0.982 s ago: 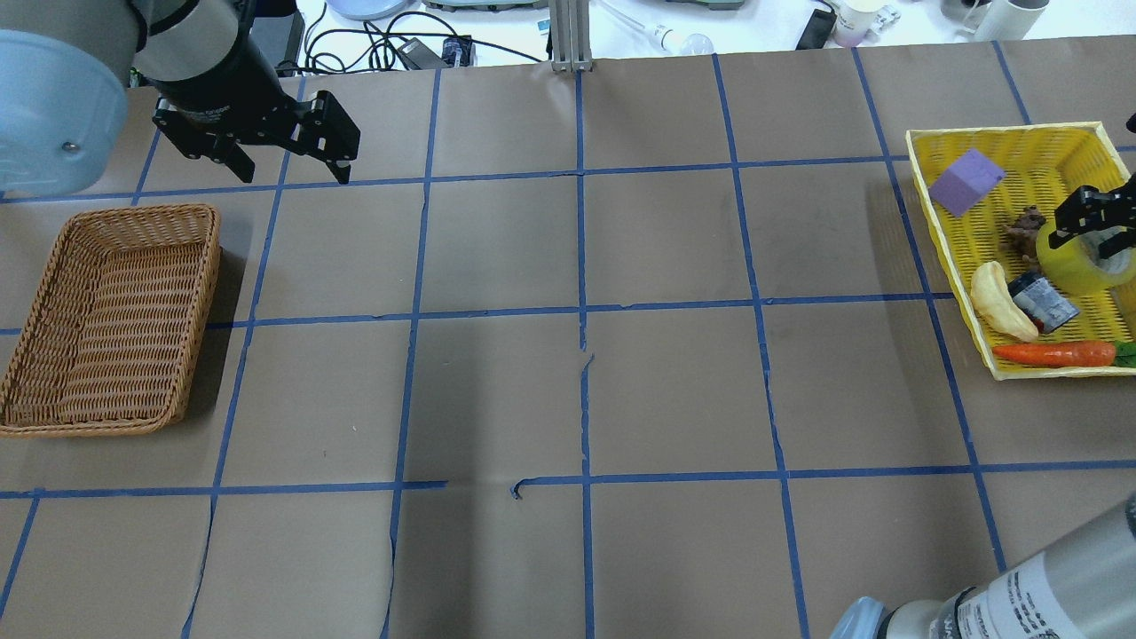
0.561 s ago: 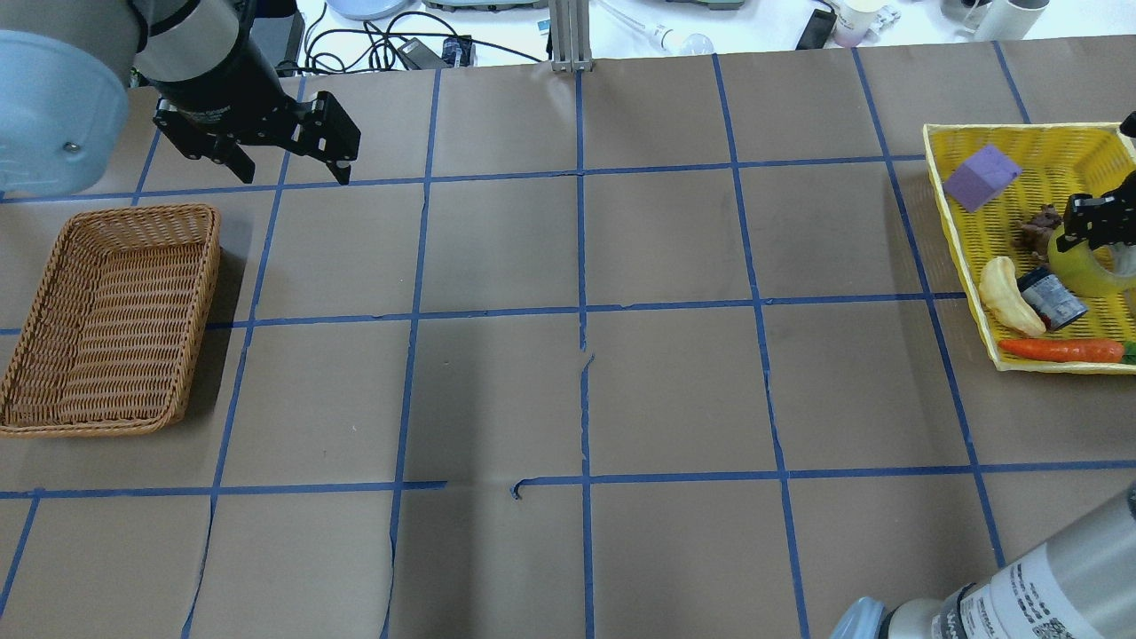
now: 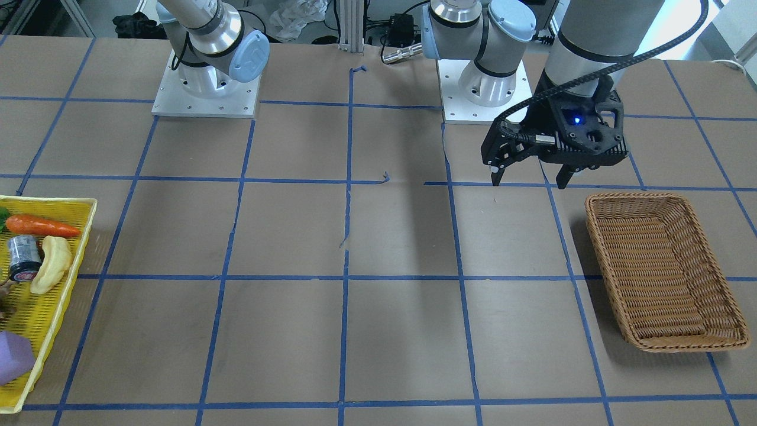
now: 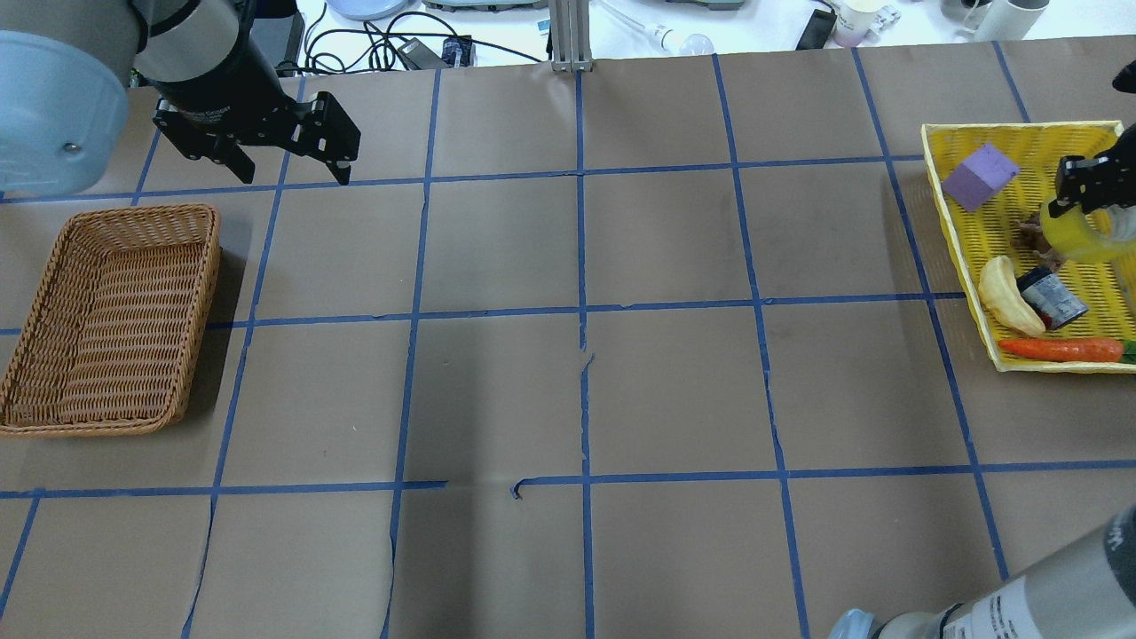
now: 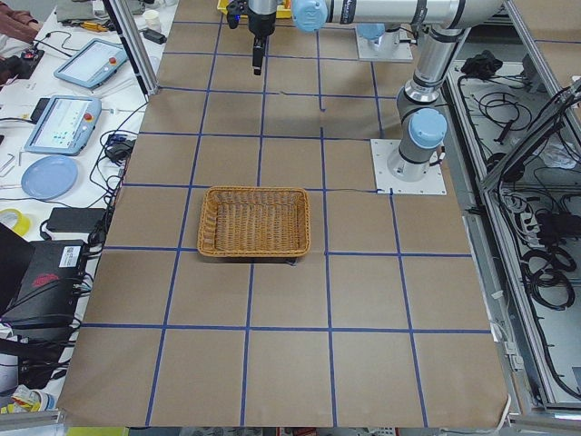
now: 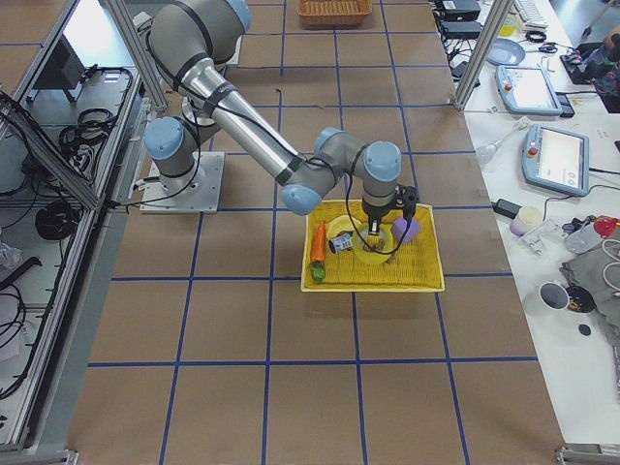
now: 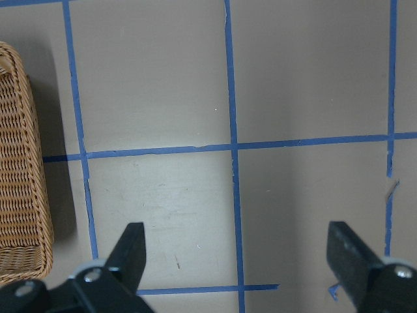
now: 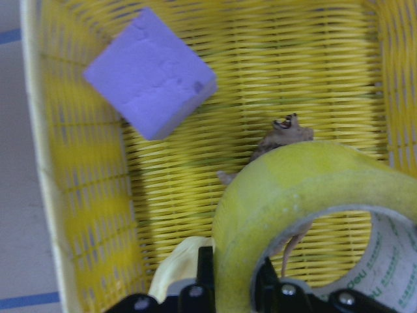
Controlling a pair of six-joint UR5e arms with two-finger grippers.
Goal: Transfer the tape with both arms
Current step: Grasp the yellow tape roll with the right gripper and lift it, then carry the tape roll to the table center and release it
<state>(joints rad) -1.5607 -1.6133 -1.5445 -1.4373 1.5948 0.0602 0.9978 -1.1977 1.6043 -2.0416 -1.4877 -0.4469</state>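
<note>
Right wrist-mounted view shows right hand pinching tape wall (overhead blurs that); left hand spread.

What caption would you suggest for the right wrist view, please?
Right gripper shut on the tape over the yellow basket.

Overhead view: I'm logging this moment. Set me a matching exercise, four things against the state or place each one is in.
Things:
1. tape
2. purple block
3. left gripper
4. wicker basket

States:
A. empty, standing on the table
B. open, hanging over bare table
C. lying loose in the yellow basket
D. clamped by the right gripper

Pairs: 1-D, 2-C, 3-B, 4-A
</note>
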